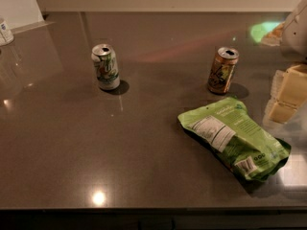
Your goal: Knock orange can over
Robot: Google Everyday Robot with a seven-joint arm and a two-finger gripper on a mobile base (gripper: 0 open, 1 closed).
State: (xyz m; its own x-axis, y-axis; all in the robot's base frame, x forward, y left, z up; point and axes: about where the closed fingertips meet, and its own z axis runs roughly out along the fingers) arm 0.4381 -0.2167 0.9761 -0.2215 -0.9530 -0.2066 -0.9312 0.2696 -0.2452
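Observation:
The orange can [223,70] stands upright on the dark grey counter [72,147], right of centre and towards the back. It is orange-brown with a silver top and pale slanted lettering. My gripper [287,97] shows at the right edge of the view as pale yellow parts below a white arm section [295,30]. It is to the right of the orange can and a little nearer the camera, with a clear gap between them. It holds nothing that I can see.
A white-and-green can [106,66] stands upright at the back left. A green snack bag [233,137] lies flat just in front of the orange can. A small white container [5,31] is at the far left edge. The counter's front edge runs along the bottom.

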